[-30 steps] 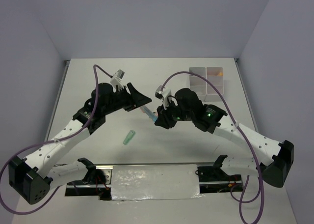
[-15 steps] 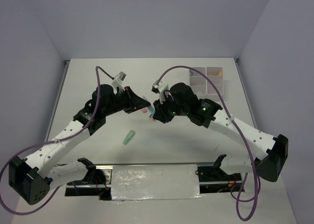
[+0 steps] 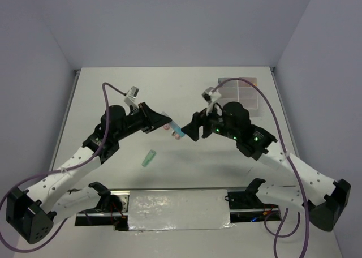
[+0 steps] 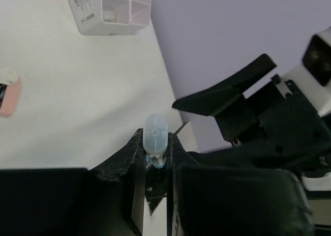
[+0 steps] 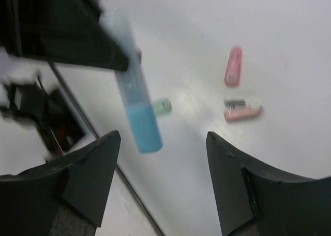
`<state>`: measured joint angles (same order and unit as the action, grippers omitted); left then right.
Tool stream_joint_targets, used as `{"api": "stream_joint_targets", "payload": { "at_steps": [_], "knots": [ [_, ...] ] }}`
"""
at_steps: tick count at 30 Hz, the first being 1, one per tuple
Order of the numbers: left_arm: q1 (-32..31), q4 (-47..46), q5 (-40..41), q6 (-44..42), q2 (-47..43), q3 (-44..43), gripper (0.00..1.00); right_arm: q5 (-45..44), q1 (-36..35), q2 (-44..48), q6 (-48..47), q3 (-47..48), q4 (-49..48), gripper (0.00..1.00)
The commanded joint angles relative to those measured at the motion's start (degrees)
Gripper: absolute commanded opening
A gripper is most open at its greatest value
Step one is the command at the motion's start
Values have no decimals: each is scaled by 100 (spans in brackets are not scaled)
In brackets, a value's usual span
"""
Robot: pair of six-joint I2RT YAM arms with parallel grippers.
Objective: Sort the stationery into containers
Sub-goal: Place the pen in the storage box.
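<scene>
My left gripper (image 4: 155,145) pinched one blue stick (image 4: 155,132) above the table (image 3: 113,88); my right gripper (image 5: 163,153) stood spread. Two pink pieces (image 5: 233,66) and one green stick (image 3: 149,158) lay below, with one box (image 3: 240,91) far right.

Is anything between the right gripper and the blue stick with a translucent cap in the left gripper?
Nothing visible does. The blue stick juts from the left gripper towards the open right gripper; only open space lies between them.

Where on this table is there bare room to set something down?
Bare: the far strip of the table, from its left corner to the box. Crowded: the middle, where the left claw holding the blue stick faces the open right claw above pink pieces.
</scene>
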<state>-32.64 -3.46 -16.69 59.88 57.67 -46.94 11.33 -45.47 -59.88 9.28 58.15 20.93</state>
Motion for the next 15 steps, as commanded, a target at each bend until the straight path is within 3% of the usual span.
{"api": "stream_joint_targets", "payload": {
  "at_steps": [1, 4, 7, 10, 15],
  "knots": [
    [4, -1505, 349, 638, -510, 630, 0, 140, 364, 730, 2100, -1080, -2303, 75],
    [-40, -2937, 683, 1148, -915, 1333, 0, 439, 372, 1030, 3315, -1902, -4004, 71],
    [-119, -4130, 947, 1430, -1178, 1844, 0, 746, 346, 891, 3940, -2106, -4937, 66],
    [-181, -5074, 983, 1501, -1223, 2127, 0, 1107, 329, 584, 4283, -2019, -5422, 66],
    [-251, -5831, 1071, 1527, -1249, 2417, 0, 1100, 258, 451, 4565, -2097, -5942, 61]
  ]
}}
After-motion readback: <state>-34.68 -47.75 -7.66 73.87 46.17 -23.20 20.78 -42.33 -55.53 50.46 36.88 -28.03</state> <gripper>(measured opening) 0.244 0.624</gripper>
